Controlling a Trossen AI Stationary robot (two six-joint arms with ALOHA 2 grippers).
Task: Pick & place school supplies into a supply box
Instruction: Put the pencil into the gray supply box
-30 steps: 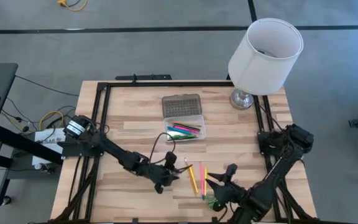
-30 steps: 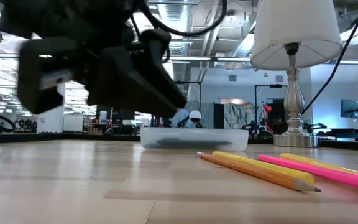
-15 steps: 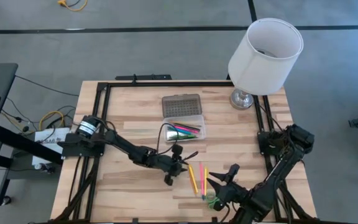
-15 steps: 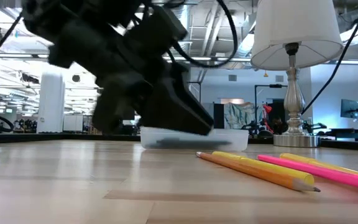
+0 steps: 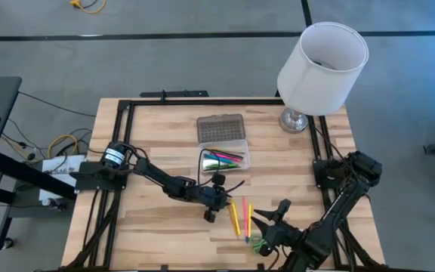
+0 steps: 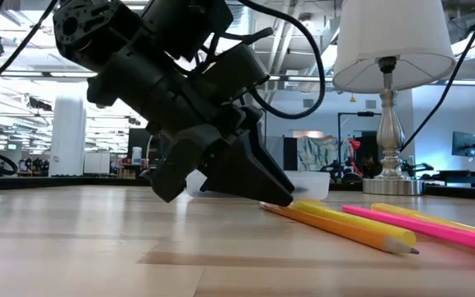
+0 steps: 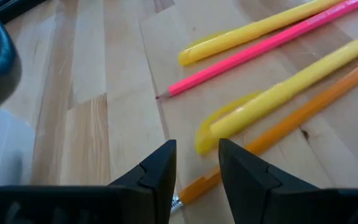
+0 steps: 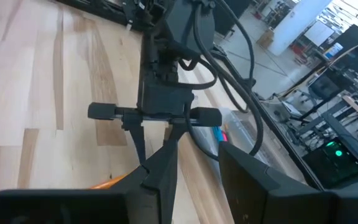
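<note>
The high camera looked straight down on the whole table (image 5: 157,136). The low camera sat at tabletop height, facing level across into the room. The left wrist camera looked down, close over the pencils (image 7: 278,93), which the low view shared at its lower right. The right wrist camera faced along the tabletop toward the left arm (image 8: 169,62).
</note>
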